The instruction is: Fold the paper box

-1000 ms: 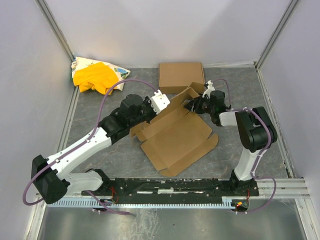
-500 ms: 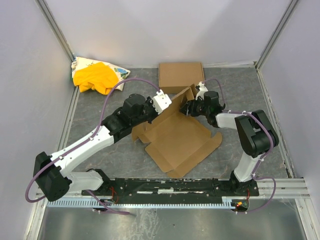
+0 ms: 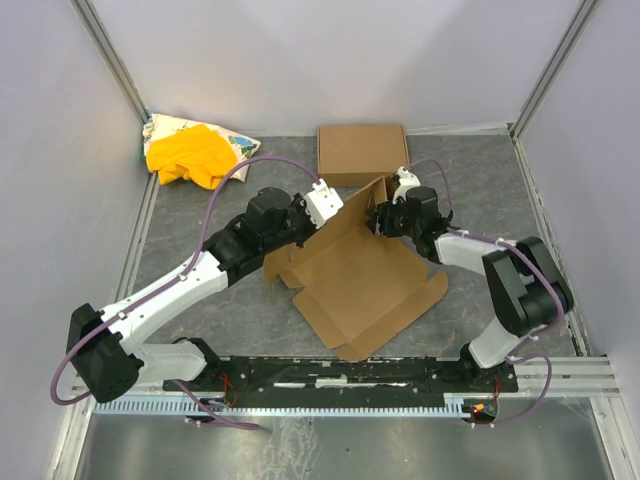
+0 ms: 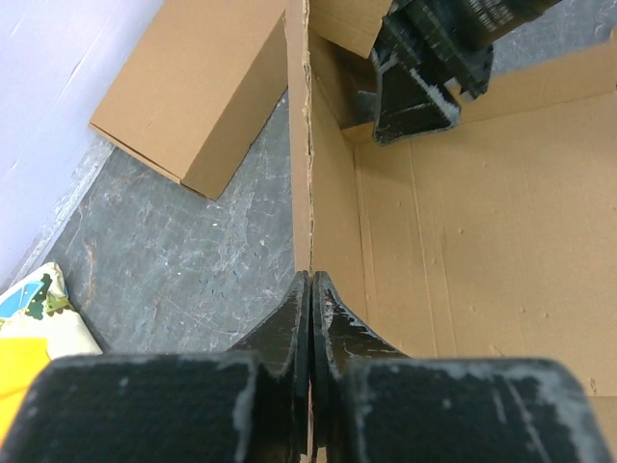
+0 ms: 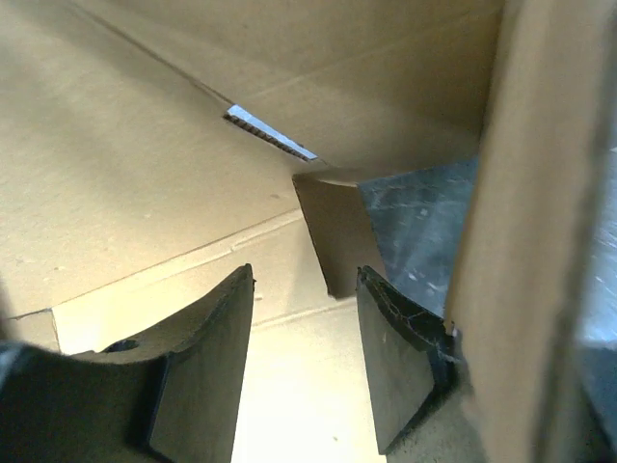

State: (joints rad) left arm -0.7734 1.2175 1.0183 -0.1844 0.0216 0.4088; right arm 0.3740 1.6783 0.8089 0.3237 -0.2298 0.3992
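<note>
Partly folded paper box (image 3: 360,280): left pincer (image 4: 310,282) pinches its raised wall; right pincer (image 5: 304,294) spread.

Paper box (image 5: 145,145) overruns right wrist view; flat cardboard box (image 4: 193,87) cropped by left wrist view's top edge.

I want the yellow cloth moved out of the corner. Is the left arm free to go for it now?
Probably not. The left gripper is shut on a raised wall of the paper box, so it must let go first. Otherwise the way to the yellow cloth looks open.
</note>
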